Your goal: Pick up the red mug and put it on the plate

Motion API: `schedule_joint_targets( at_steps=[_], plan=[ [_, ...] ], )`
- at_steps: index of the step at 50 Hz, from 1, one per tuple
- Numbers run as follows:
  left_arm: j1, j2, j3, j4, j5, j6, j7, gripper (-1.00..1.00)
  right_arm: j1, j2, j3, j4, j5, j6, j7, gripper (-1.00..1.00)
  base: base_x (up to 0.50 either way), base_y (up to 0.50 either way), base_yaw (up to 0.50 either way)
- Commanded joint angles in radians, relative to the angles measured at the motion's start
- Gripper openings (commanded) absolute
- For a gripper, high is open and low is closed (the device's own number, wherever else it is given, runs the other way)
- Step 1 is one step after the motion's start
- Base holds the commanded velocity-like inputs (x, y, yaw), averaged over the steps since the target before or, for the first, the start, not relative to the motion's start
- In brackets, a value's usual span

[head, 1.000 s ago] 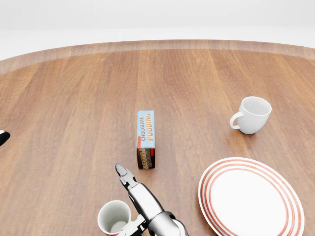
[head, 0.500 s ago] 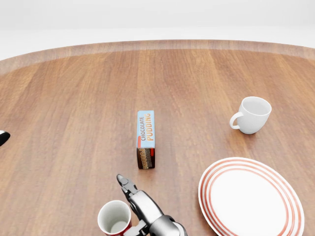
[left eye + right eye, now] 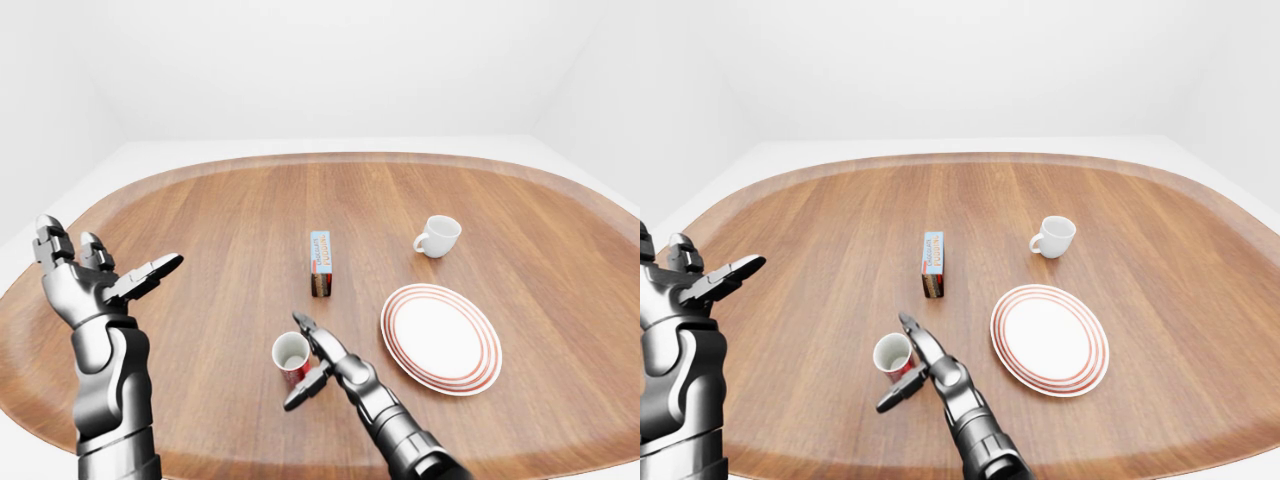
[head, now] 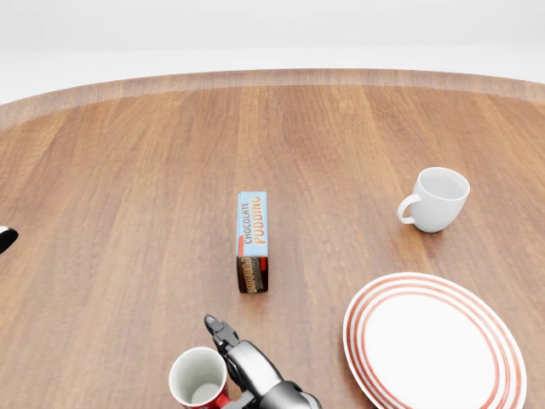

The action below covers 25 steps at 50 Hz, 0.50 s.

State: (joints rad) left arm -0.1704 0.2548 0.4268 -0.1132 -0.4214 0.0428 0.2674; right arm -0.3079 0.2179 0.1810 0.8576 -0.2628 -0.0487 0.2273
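Head-height views down over table [image 3: 200,230]

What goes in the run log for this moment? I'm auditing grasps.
phase: pre-grasp | right hand: open beside red mug | left hand: open, raised | plate: bare

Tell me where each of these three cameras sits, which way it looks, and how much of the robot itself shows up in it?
Head view: on the head, tilted down at the table; shows the pudding box, white cup, plate, red mug and the right robot hand, plus a fingertip of the left.
Left-eye view: on the head, looking wider across the whole table; the raised, open left robot hand and both arms show.
Right-eye view: beside it, nearly the same picture, everything shifted left.
All three share the mug, box, cup and plate.
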Motion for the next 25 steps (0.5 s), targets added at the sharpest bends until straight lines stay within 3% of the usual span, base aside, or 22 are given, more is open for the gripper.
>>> schedule_joint_targets(
  at_steps=[1,4,25],
  plan=[
    [0.002,-0.001,0.001,-0.01,0.0,0.006,0.001,1.0,-0.028,0.002,-0.025,0.1,0.014,-0.039,-0.004,1.0,0.0,0.0,0.0],
    [-0.003,-0.003,-0.001,0.007,0.003,-0.006,-0.002,1.0,-0.033,0.002,-0.031,0.121,0.019,-0.039,-0.005,1.0,0.0,0.0,0.0],
    [0.001,-0.004,-0.001,0.003,0.003,-0.007,-0.001,1.0,-0.034,0.002,-0.047,0.165,0.04,-0.039,-0.008,1.0,0.0,0.0,0.0]
  ],
)
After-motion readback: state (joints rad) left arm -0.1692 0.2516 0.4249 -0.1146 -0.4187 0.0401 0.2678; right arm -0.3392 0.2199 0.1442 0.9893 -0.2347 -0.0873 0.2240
